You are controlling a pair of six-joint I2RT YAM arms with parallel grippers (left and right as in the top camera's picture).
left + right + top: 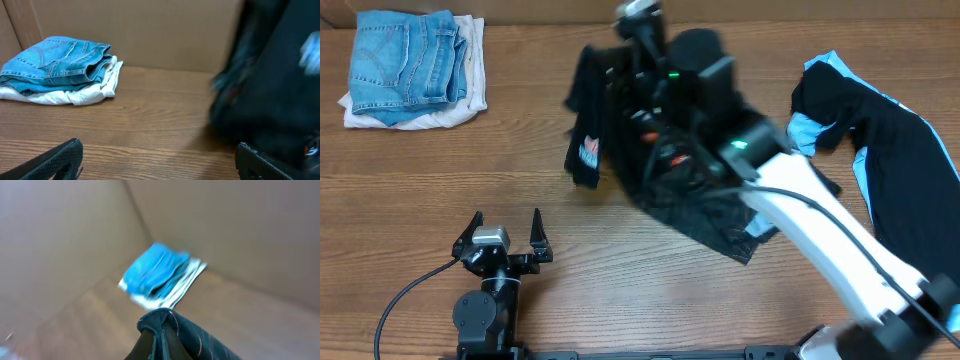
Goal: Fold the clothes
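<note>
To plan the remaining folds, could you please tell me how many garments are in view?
4: folded jeans atop a folded white garment at the back left; the black jersey mid-table; a black-and-blue garment at right. Others may be hidden.

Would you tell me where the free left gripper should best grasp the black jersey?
Probably the black jersey's drooping, logo-marked flap, approached from the left gripper's side: it hangs free and thin, while the right gripper pinches the top.
</note>
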